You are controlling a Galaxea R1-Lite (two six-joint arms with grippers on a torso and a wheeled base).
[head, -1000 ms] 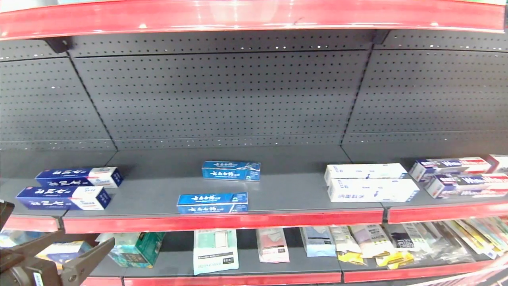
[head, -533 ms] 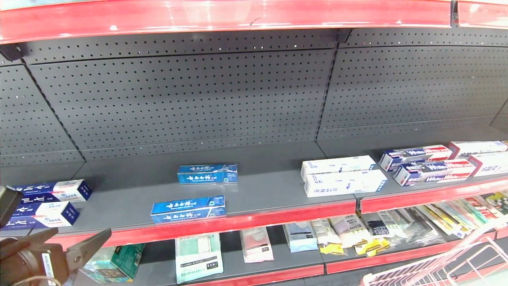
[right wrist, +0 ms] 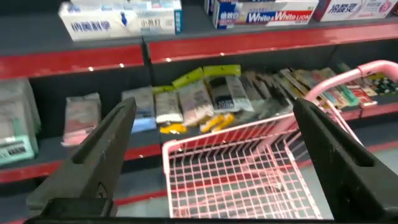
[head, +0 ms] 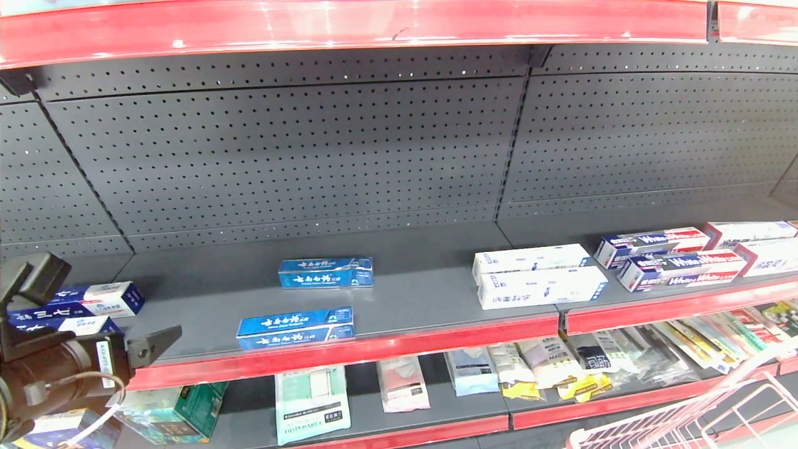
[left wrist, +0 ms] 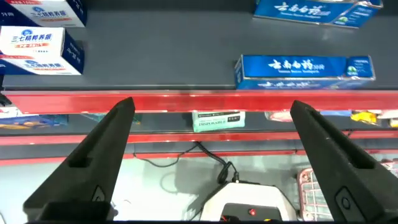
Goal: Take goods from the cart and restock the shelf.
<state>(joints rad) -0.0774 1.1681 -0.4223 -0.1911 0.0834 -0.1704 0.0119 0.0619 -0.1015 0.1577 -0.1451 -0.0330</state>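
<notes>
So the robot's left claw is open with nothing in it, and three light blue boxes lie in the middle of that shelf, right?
Nearly. There are two light blue boxes, not three. The head view shows the back box and the front box by the front edge of the shelf. The left claw is indeed open with nothing in it.

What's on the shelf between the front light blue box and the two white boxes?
Nothing. In the head view, the grey shelf is bare between the front light blue box and the white boxes.
</notes>
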